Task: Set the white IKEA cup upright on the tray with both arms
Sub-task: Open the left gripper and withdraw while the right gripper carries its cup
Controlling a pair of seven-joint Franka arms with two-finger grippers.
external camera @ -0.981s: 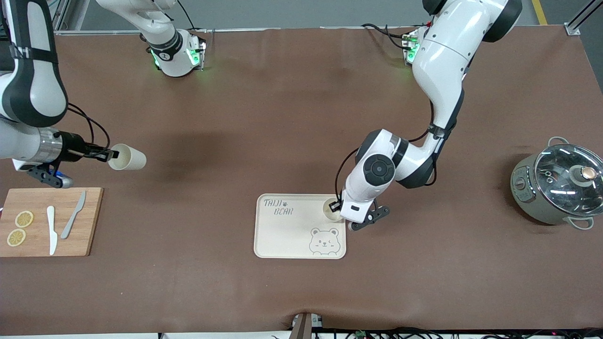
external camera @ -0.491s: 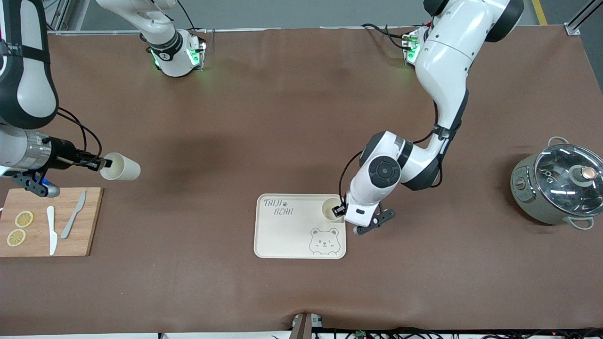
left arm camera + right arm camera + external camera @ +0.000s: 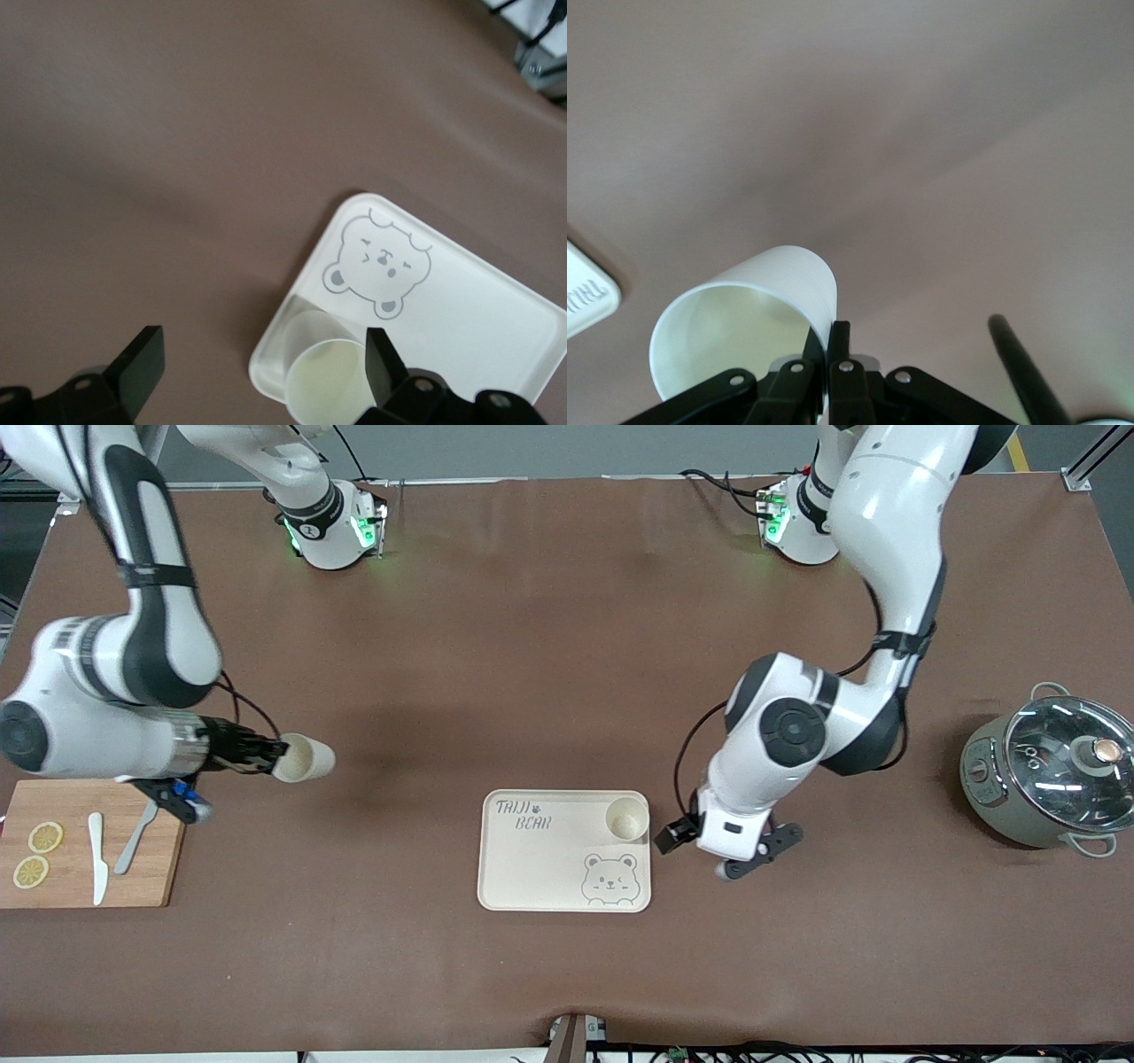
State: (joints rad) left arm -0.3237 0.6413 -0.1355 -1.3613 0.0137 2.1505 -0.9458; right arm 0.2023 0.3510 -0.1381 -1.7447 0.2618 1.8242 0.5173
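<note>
Already one white cup (image 3: 626, 818) stands upright in a corner of the tray (image 3: 540, 868), and the left gripper (image 3: 675, 836) hangs just beside that corner, fingers spread and empty. Meanwhile the right gripper (image 3: 273, 760) — over bare table near the cutting board (image 3: 168, 868) — pinches the rim of a second cup (image 3: 304, 759), tipped sideways; by the look of it, this cup's carry and upright placement remain.

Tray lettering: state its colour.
Grey, on the cream tray; the "TAIJI BEAR" lettering shows best in the front view.
</note>
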